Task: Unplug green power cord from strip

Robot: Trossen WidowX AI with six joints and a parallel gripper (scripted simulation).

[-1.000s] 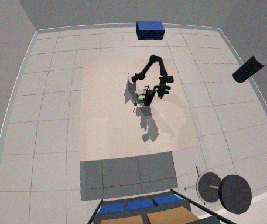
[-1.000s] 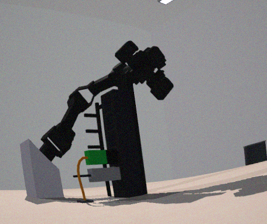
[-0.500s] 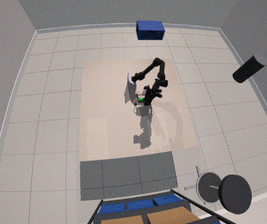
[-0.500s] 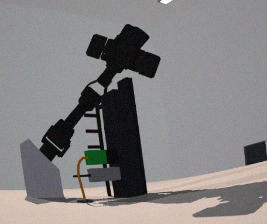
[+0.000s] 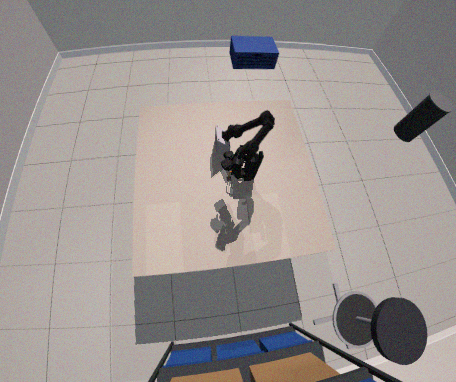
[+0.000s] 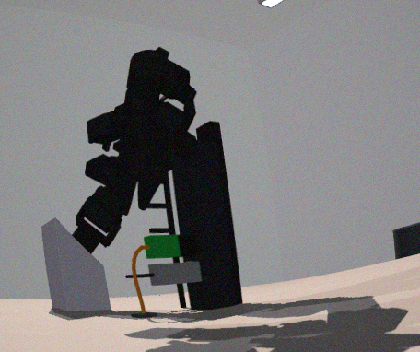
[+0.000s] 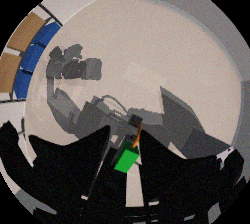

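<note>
While the green plug (image 7: 126, 160) is seated in the upright power strip (image 6: 215, 216) above the table (image 6: 344, 280), the claw (image 7: 125, 178), partly parted and gripping nothing, should be lowered squarely over it so that both faces are pinched evenly.

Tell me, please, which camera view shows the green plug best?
The exterior view: the plug shows side-on, still seated against the black strip, with its orange cord curving down to the table. The wrist view shows it as a small green patch between the dark fingers. In the top view the arm hides it.
</note>
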